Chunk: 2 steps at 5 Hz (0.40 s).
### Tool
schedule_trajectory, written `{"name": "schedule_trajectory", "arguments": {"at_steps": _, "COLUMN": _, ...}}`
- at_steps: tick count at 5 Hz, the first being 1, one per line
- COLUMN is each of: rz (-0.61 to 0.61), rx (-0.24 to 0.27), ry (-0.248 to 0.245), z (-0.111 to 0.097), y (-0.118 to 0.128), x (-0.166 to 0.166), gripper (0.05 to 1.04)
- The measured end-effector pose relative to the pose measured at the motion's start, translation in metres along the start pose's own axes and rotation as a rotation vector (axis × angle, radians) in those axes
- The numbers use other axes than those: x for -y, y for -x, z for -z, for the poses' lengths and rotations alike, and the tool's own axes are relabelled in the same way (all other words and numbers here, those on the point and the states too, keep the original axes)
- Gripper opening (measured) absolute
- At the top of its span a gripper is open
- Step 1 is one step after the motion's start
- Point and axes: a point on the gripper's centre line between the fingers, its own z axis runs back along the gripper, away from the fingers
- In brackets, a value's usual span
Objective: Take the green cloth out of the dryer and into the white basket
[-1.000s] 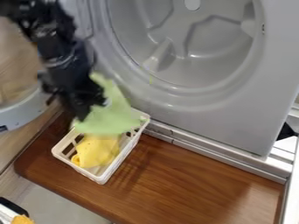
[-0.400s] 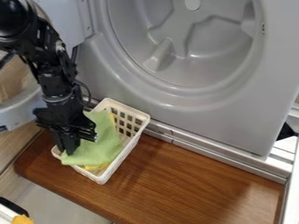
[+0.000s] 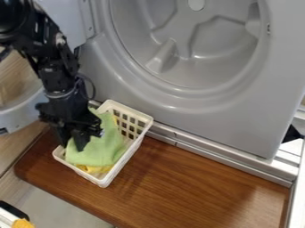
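The gripper [image 3: 72,146] hangs over the near-left part of the white basket [image 3: 124,160], its two fingers slightly parted and pointing downward, with green fabric visible between their tips. The green cloth [image 3: 102,146] lies inside the basket, directly beneath the gripper and extending to its right; it is loosely bunched. Whether a finger still presses on the cloth cannot be told. Below the green cloth, on the side nearest the viewer, the edge of a yellow cloth [image 3: 95,169] emerges. The basket, with its perforated walls, stands upright on the brown wooden surface [image 3: 191,178], which spreads to the right of and below the gripper. Above and to the right of the gripper is the gray dryer [image 3: 238,113], its drum [image 3: 223,46] exposed. The round door [image 3: 26,109] stands to the gripper's left, partly behind the arm [image 3: 53,73]; a small dark mark [image 3: 3,131] on its rim is too small to make out.
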Motion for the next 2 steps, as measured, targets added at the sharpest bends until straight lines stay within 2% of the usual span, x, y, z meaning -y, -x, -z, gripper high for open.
{"name": "schedule_trajectory", "arguments": {"at_steps": 1, "rz": 0.012, "rx": 0.068, "ry": -0.024, "z": -0.024, "y": 0.001, "x": 0.003, "gripper": 0.850}}
{"name": "schedule_trajectory", "arguments": {"at_steps": 2, "rz": 0.028, "rx": 0.086, "ry": -0.009, "z": -0.034, "y": 0.002, "x": 0.007, "gripper": 1.014}}
